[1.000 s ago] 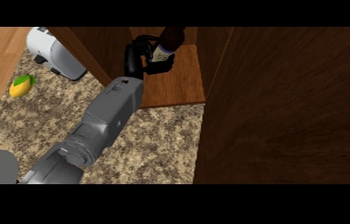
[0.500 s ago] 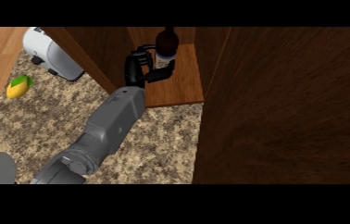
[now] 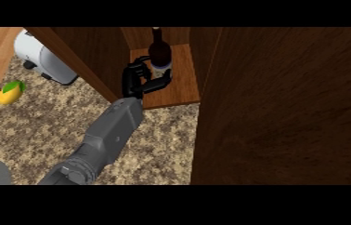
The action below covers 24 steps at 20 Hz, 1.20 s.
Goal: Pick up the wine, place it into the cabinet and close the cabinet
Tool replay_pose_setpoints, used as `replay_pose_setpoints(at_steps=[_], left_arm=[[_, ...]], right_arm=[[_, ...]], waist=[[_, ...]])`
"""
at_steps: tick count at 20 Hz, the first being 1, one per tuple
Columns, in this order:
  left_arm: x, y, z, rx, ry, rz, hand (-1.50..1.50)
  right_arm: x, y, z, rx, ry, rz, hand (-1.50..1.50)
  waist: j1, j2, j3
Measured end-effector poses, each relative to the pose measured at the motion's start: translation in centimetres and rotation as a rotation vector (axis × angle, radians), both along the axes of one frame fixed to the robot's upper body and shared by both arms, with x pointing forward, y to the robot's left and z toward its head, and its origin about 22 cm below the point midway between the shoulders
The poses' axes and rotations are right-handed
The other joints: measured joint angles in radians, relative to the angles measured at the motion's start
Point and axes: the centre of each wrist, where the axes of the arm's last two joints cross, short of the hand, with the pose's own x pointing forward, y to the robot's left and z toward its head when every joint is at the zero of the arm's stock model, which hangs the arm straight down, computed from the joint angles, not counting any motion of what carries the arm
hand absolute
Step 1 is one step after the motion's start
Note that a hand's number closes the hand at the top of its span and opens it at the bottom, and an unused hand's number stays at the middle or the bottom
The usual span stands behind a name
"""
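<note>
A dark wine bottle [image 3: 159,47] stands upright on the wooden shelf [image 3: 184,87] inside the open cabinet. My left hand [image 3: 136,80] is at the bottle's base, its fingers [image 3: 140,62] and thumb curled round the bottle's lower part. The grey forearm [image 3: 109,131] runs down to the lower left. The cabinet's door [image 3: 274,108] stands open and fills the right side of the view. My right hand does not show.
The cabinet's other wooden panel [image 3: 82,56] slants along the left of the shelf. Behind it, a white and grey appliance [image 3: 42,56] sits on the speckled counter [image 3: 158,145]. A yellow-green item [image 3: 11,93] lies at the left edge.
The left hand brought the leaning bottle upright. The bottle now stands on the shelf.
</note>
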Motion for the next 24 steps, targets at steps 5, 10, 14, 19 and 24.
replay_pose_setpoints(at_steps=[5, 10, 14, 19, 24], left_arm=[[-1.0, 0.7, -1.4, -0.032, 0.024, 0.0, 1.5], [-1.4, 1.1, -1.9, -0.039, 0.024, 0.013, 1.5], [-1.8, 1.4, -2.4, -0.027, 0.019, 0.03, 1.5], [-1.9, 1.4, -2.5, -0.014, 0.011, 0.043, 1.5], [-1.6, 0.9, -2.1, -0.003, 0.013, 0.047, 1.5]], right_arm=[[0.1, 0.1, 0.1, -0.001, 0.0, 0.016, -1.5], [0.1, 0.3, 0.0, 0.01, 0.003, 0.031, -1.5], [0.1, 0.4, 0.1, 0.013, 0.0, 0.037, -1.5], [0.1, 0.4, -0.2, 0.008, 0.006, 0.043, -1.5], [0.3, 0.3, -0.4, 0.013, 0.012, 0.046, -1.5]], waist=[[-0.02, -0.001, 0.0], [-0.034, -0.002, 0.0], [-0.043, -0.001, 0.0], [-0.053, 0.0, 0.0], [-0.051, 0.002, 0.0]])
